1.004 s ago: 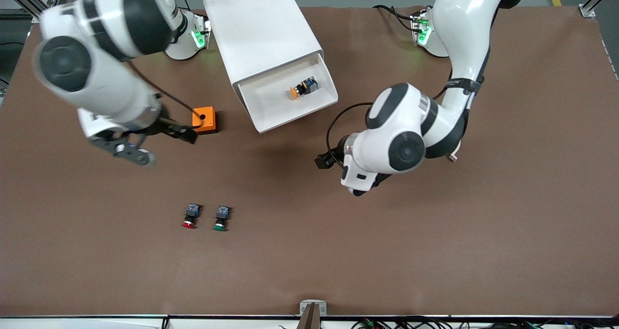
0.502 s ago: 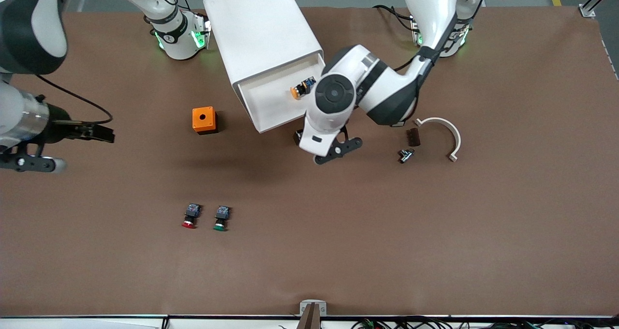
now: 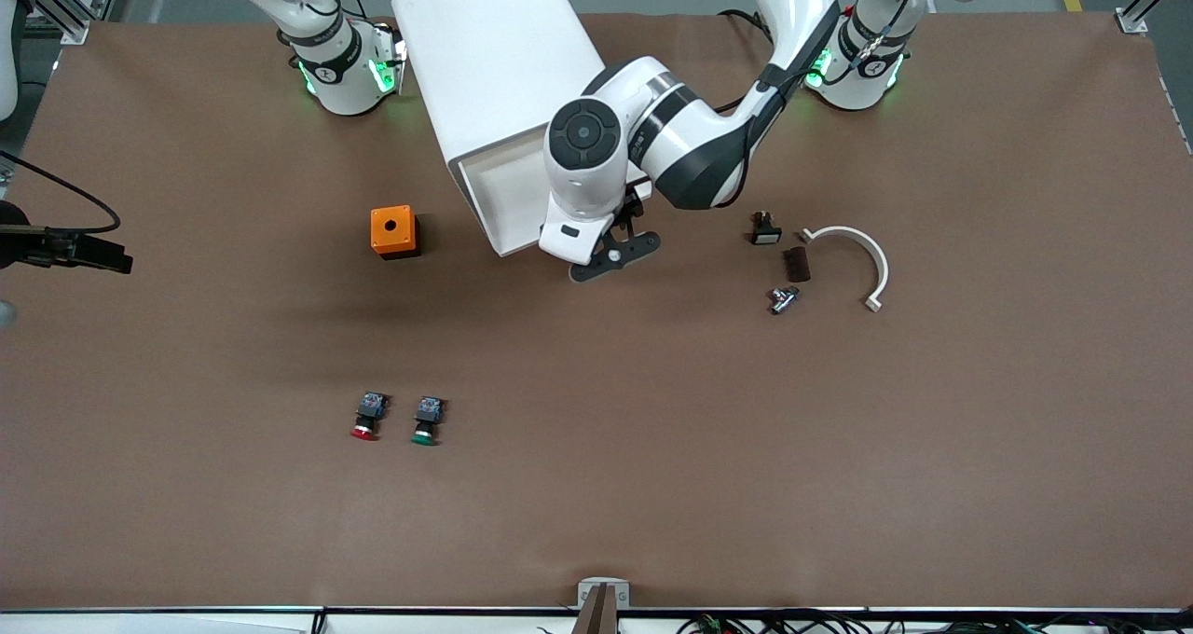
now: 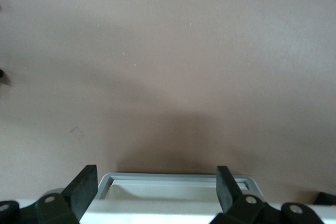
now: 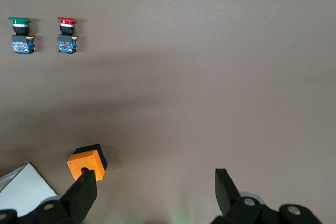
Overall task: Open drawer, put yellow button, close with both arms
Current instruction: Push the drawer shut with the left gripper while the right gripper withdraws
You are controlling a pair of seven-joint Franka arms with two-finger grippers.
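Top drawer (image 3: 503,200) of the white cabinet (image 3: 499,51) is standing pulled out, near the table's (image 3: 932,475) robot-side edge. The left arm is covering most of the tray, so the yellow button is not showing now.

Left gripper (image 3: 615,254) is hanging over the drawer's front lip, fingers (image 4: 84,187) spread wide and gripping nothing; its wrist view shows the lip between them.

Right gripper (image 5: 152,195) is hanging at the table's right-arm end, fingers apart and empty, well apart from the drawer.

Risks, as I judge them:
- a one-sided push skewing or jamming the tray
- the cabinet sliding instead of the drawer closing
- fingers catching the lip
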